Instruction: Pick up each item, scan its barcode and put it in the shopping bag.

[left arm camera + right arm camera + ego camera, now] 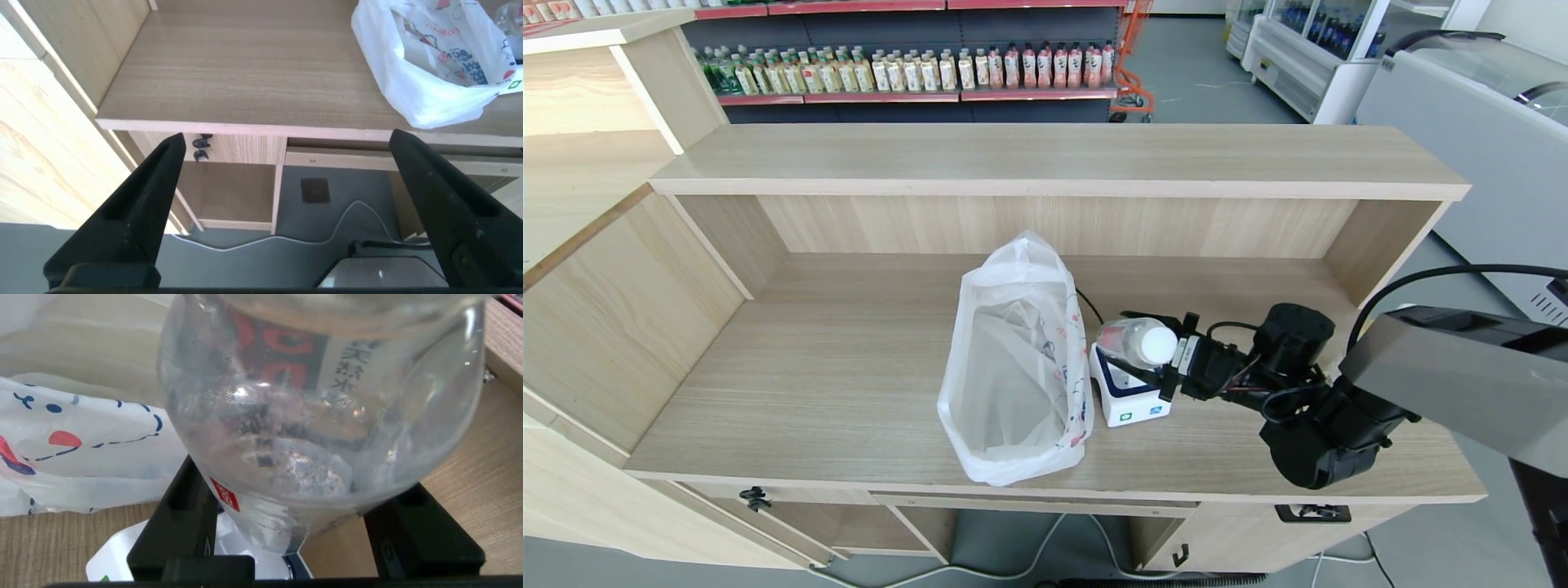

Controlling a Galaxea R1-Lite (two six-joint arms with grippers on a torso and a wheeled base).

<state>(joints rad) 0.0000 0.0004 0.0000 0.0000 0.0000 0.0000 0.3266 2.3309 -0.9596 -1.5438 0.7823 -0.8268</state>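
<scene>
Left end effector (pixel 286 139): fingers spread wide, nothing between them, hanging off the front edge of the bench (pixel 833 376), well apart from the work.

Shopping bag (pixel 1013 367): stands mouth-up mid-bench. Through its thin wall I make out only folds, so I judge nothing is bagged yet, though I am not certain.

Scanner (pixel 1131 404): small white box just beside the bag, on its right.

Bottle (pixel 1123 339): clear, white cap, held directly above the scanner. The long axis is tilted, with the cap end up and toward the right and the base down toward the scanner and bag. I cannot tell whether the barcode faces the scanner.

Right end effector (pixel 1145 347): pinching the bottle near its cap end.

Progress: pickup done, scan step in hand. Bagging is left.
</scene>
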